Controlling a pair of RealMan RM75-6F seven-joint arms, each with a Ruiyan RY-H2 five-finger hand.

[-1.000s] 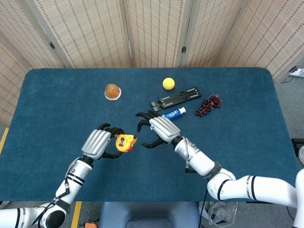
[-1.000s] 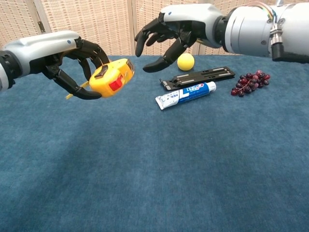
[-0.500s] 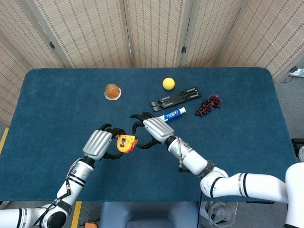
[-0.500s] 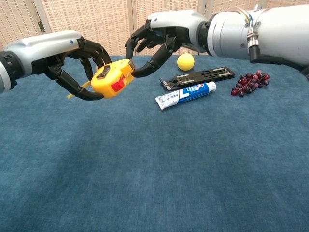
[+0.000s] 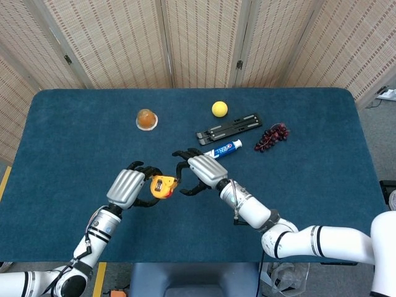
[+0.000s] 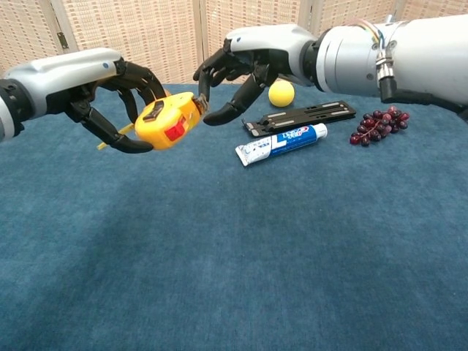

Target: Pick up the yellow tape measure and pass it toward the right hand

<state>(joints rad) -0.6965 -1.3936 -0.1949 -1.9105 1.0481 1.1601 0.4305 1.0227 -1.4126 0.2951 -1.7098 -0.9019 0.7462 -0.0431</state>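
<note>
The left hand (image 6: 95, 91) holds the yellow tape measure (image 6: 167, 121) up in the air above the desk (image 6: 234, 248). Its dark fingers curl around the back of the tape measure, and the red button faces the front. In the head view the left hand (image 5: 128, 187) sits near the front of the desk with the tape measure (image 5: 163, 186) at its fingertips.

The right hand (image 6: 252, 62) is just beside the tape measure. Its fingers are spread apart. 1 fingertip touches the right edge of the tape measure, but I cannot tell if it hooks the end of the blade or draws it out. In the head view the right hand (image 5: 201, 171) points at the left hand.

Behind the hands, a toothpaste tube (image 5: 224, 148) lies flat on the desk. Just past it lies a black bar (image 5: 229, 127). A yellow ball (image 5: 219, 109) sits near the far edge. A bunch of dark grapes (image 5: 272, 137) lies to the right of the tube. A small orange thing on a round dish (image 5: 146, 119) sits well apart on the left.
</note>
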